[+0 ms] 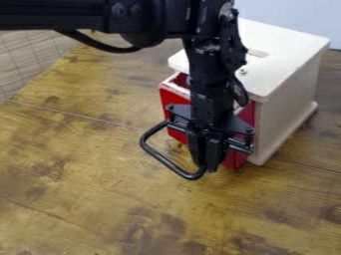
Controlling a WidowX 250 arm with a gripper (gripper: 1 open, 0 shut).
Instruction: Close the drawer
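Note:
The red drawer (177, 104) sticks out a little from the front of the cream-white cabinet (288, 72). Its black loop handle (163, 159) lies low in front of it, over the wooden table. My gripper (206, 159) points straight down just ahead of the drawer's face, at the right end of the handle loop. Its fingers (202, 149) are shut together. Whether they pinch the handle's bar I cannot tell. The arm hides the middle of the drawer's front.
The worn wooden table (80, 189) stretches out to the left and front of the cabinet. A woven mat (30, 55) lies at the far left edge. The black arm (134, 18) reaches in from the upper left.

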